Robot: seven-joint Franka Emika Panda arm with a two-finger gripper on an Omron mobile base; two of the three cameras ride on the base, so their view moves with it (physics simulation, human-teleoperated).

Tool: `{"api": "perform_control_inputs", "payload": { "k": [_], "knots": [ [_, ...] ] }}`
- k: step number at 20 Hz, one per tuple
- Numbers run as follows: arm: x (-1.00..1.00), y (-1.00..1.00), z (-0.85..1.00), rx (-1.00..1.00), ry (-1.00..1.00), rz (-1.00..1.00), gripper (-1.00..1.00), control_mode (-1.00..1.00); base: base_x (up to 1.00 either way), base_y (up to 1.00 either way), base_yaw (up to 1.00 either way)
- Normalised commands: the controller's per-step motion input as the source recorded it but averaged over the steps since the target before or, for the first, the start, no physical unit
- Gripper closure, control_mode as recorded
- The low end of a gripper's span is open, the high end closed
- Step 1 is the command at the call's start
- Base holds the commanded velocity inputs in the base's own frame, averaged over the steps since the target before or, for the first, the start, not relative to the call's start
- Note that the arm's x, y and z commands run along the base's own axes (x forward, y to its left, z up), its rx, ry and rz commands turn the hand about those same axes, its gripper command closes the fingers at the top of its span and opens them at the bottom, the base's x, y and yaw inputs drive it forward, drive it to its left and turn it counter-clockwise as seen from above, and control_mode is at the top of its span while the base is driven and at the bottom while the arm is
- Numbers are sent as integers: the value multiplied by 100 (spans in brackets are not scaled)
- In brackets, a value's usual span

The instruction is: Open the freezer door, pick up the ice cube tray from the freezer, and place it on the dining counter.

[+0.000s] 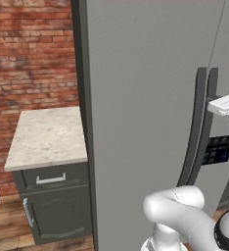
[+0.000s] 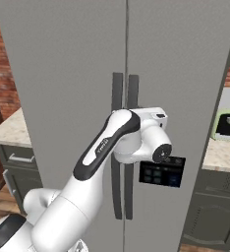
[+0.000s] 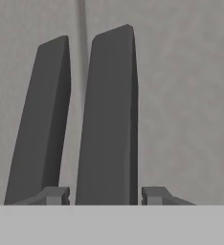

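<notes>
The freezer point(image 2: 63, 59) stands with both tall grey doors shut. The plain freezer door point(image 1: 146, 98) has a dark vertical handle point(image 1: 200, 88) next to the middle seam. A second dark handle point(image 3: 109, 119) stands just right of that seam, on the door with the dispenser panel. My gripper point(image 3: 105, 195) is open around this second handle, one fingertip point(image 3: 56, 195) on each side with a thin gap. In the left base view the hand's white body point(image 1: 224, 104) covers part of that handle. The ice cube tray is hidden and the dining counter is out of view.
A black dispenser panel point(image 2: 161, 174) sits on the right door below my wrist. A small stone-topped cabinet point(image 1: 48, 135) with a drawer stands left of the freezer against a brick wall point(image 1: 33, 49). A counter point(image 2: 220, 155) with a pale green object point(image 2: 229, 125) lies to the right.
</notes>
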Motion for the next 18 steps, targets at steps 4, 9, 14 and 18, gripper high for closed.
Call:
{"api": "perform_control_inputs", "payload": {
  "k": [4,9,14,18],
  "knots": [
    [0,0,0,0,0,0,100,-100,0,0,0],
    [-23,-7,0,0,-1,0,100,-100,0,0,0],
    [-43,-20,0,0,-1,0,100,-100,0,0,0],
    [-42,-23,0,0,0,0,100,-100,0,0,0]
  ]
}}
